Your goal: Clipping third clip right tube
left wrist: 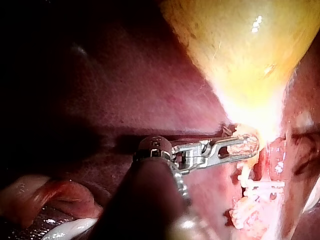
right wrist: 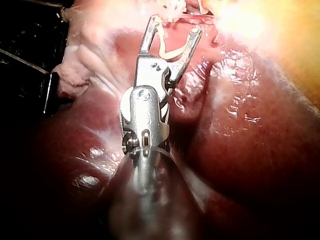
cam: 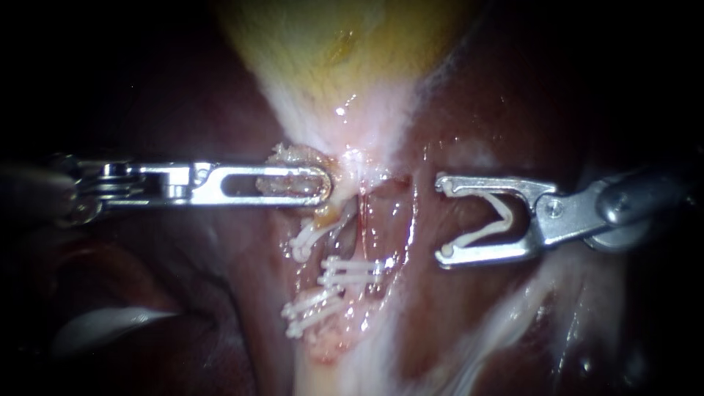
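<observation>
Clip point(cam: 488, 227) sits in right instrument point(cam: 443, 218), near tube point(cam: 364, 220).

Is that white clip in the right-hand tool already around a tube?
No, the clip in the right instrument stands open, clear of the tubes.

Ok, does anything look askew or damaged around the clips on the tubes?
Nothing looks torn or spilled. The clips already in place are not parallel: the upper clip and the lower clips slant, while the middle clips lie level. The right instrument holds its loaded clip off to one side of them.
</observation>
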You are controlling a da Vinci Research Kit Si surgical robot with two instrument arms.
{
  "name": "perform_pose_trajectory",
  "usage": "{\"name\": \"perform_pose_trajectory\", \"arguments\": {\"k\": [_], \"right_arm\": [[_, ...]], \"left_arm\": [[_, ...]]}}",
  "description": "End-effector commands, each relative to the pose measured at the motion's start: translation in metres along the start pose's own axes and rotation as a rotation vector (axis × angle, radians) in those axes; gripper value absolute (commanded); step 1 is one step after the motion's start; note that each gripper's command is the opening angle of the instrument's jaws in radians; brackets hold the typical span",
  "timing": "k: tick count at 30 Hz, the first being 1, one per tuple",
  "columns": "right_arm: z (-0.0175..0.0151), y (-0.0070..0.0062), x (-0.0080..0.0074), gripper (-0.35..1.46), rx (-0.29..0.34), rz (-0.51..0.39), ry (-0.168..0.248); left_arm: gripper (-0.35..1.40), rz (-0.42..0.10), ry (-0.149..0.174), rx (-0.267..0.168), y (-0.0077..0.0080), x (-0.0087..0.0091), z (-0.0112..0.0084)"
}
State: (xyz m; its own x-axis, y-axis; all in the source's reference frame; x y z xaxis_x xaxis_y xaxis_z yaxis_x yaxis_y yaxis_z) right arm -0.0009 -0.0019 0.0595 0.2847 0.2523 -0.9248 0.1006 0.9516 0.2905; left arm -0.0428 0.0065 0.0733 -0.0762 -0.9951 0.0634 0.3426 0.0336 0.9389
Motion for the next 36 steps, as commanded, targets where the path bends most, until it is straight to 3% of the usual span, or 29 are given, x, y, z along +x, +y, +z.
{"name": "perform_pose_trajectory", "arguments": {"k": [1, 5, 10, 19, 27, 36], "right_arm": [[0.0001, 0.0, 0.0, 0.5, 0.0, 0.0, 0.0], [0.0001, 0.0, 0.0, 0.5, 0.002, -0.006, 0.001], [0.0002, 0.0, -0.0001, 0.5, 0.002, -0.001, 0.001], [0.0004, 0.0, -0.0001, 0.5, 0.003, 0.011, 0.002], [0.0013, -0.0002, -0.0004, 0.5, -0.001, 0.032, -0.002], [0.0058, 0.0003, -0.0034, 0.5, -0.012, 0.175, -0.011]], "left_arm": [[-0.35, -0.001, 0.0, 0.001, 0.0, 0.0, -0.0001], [-0.35, 0.0, 0.002, 0.003, 0.0, 0.0, -0.0007], [-0.35, -0.008, 0.01, 0.005, -0.0009, -0.0012, -0.0034], [-0.35, -0.025, -0.04, 0.008, -0.0049, -0.0037, -0.0094], [-0.35, -0.027, -0.053, 0.004, -0.0062, -0.0029, -0.0096], [-0.35, -0.027, -0.051, 0.006, -0.0065, -0.0027, -0.0096]]}}
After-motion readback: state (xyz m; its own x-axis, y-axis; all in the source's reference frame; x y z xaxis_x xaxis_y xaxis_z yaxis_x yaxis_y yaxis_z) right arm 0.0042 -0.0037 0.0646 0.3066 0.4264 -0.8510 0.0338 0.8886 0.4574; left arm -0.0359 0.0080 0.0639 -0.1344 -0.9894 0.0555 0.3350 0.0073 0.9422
